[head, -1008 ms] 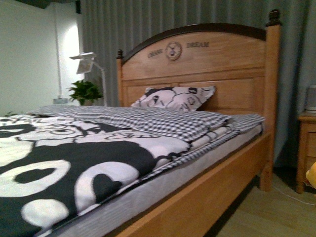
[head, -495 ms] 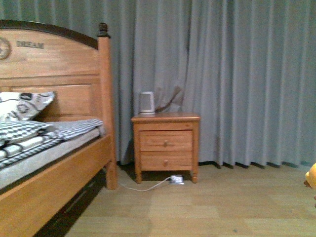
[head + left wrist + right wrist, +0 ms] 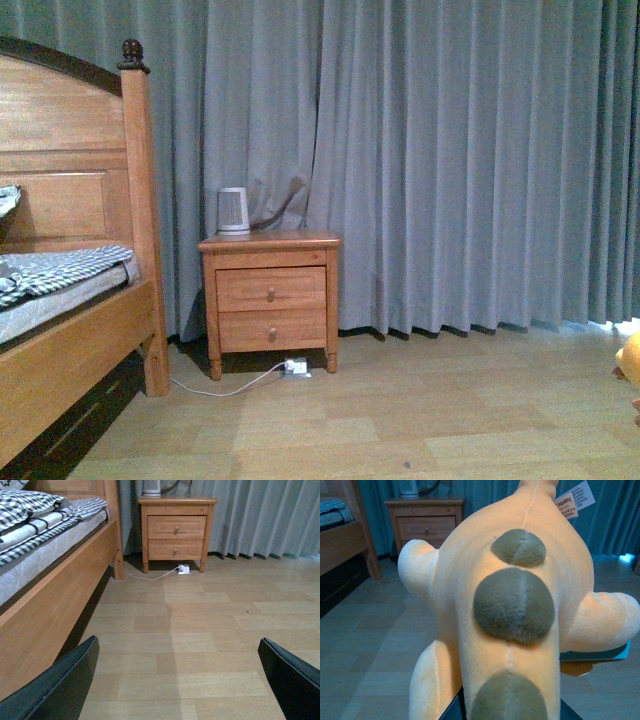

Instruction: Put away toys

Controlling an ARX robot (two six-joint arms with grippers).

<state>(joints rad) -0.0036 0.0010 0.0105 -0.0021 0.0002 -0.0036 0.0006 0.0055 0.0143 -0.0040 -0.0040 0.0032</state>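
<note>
The right end effector (image 3: 510,711) pinches the plush toy (image 3: 510,605), yellow-orange with olive patches, which peeks in at 4 o'clock in the front view. Its white tag (image 3: 576,499) begins "nai"; the rest is unreadable. The left end effector (image 3: 178,647) hangs spread and empty above the floor (image 3: 200,630). A nightstand (image 3: 268,300) stands at 8 o'clock.

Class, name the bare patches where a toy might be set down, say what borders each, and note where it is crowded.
Widest free patch: wood floor between bed frame, nightstand and curtain. Nightstand top is bare right of the white appliance. Crowded: under the nightstand, where a cable and plug lie.
</note>
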